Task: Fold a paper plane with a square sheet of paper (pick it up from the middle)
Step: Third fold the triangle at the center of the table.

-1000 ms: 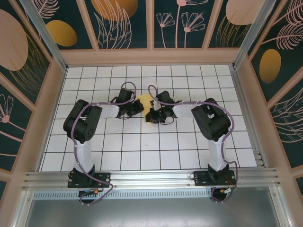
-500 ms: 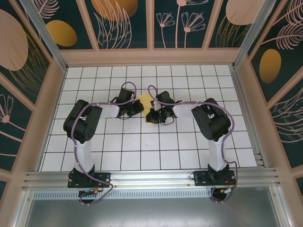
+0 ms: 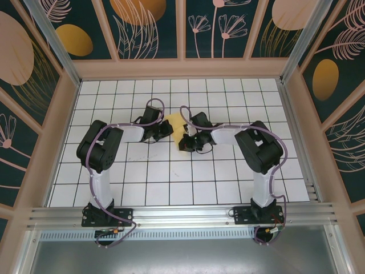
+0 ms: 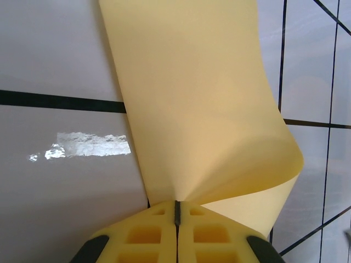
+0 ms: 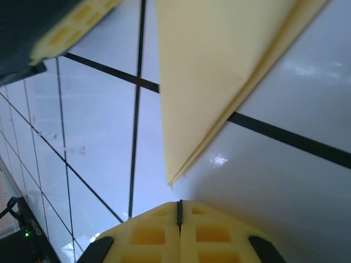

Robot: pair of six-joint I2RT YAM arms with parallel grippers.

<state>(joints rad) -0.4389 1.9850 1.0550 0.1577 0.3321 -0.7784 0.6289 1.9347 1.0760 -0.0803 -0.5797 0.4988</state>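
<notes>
Folding is only part way done, I think. My left hand (image 4: 176, 212) is squeezed tight on the yellow sheet of paper (image 4: 203, 98), pinching it at one edge. From that pinch the paper bends up and over in a big soft curve. That part is loose and not pressed flat.

My right hand (image 5: 179, 212) is clenched too, with its two fingers pushed together. I see nothing between them, so I think it holds nothing. A sharp corner of the paper points at it from just in front, and the two are apart. Near that corner the paper lies in layers, one edge on top of another. So some folds are made, and the pointy nose may be started.

From above, the paper sits between my two hands, over the far half of the white tiled bench (image 3: 171, 171). My arms hide most of it there. I cannot tell if it rests on the tiles or hangs a little above them.

It does not look like a thin dart yet. I think the curved part has to be laid down and pressed. Then the sides need more folding to make the wings.
</notes>
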